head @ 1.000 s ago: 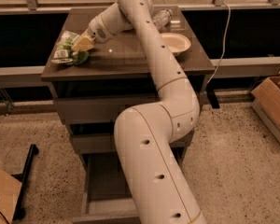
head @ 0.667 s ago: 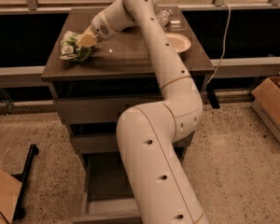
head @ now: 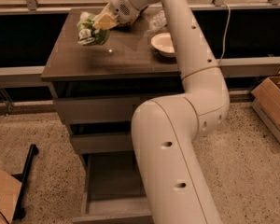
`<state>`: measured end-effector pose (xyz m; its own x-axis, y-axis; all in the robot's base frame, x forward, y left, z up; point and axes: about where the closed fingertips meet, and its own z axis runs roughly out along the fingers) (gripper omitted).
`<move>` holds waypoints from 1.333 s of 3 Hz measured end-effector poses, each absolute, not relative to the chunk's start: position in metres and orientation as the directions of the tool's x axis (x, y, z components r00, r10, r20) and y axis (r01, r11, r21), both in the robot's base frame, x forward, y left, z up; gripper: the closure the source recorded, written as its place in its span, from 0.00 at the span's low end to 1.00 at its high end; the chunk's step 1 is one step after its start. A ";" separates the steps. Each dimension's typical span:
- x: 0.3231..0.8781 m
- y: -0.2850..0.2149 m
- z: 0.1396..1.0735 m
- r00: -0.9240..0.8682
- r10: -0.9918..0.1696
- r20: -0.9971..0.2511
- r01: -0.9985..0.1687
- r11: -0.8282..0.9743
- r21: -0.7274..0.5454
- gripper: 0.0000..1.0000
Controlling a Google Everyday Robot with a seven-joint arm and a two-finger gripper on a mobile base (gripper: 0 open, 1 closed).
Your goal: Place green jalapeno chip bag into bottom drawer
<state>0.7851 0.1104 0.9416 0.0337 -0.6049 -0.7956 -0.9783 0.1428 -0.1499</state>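
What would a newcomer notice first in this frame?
The big white arm fills the middle, reaching up from the floor over the cabinet top. At the upper left its gripper holds the green bag over the top's left side, with a white bowl to the right. Below, the bottom drawer stands open.

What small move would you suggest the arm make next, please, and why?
Probably carry the green jalapeno chip bag forward past the front edge of the cabinet. The gripper, over its top's back-left part, has its jaws shut on the bag, which looks lifted, and the bottom drawer stands open below.
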 end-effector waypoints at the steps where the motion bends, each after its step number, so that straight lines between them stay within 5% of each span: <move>1: 0.759 0.091 0.953 0.067 -0.653 -0.754 -0.984 0.081 -0.157 1.00; 2: 0.708 0.094 0.974 0.079 -0.670 -0.739 -0.993 0.013 -0.118 1.00; 4: 0.698 0.103 0.952 0.078 -0.685 -0.724 -0.997 -0.037 -0.073 1.00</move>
<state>0.6981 0.1028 0.9521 0.0785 -0.6851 -0.7242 -0.9966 -0.0368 -0.0732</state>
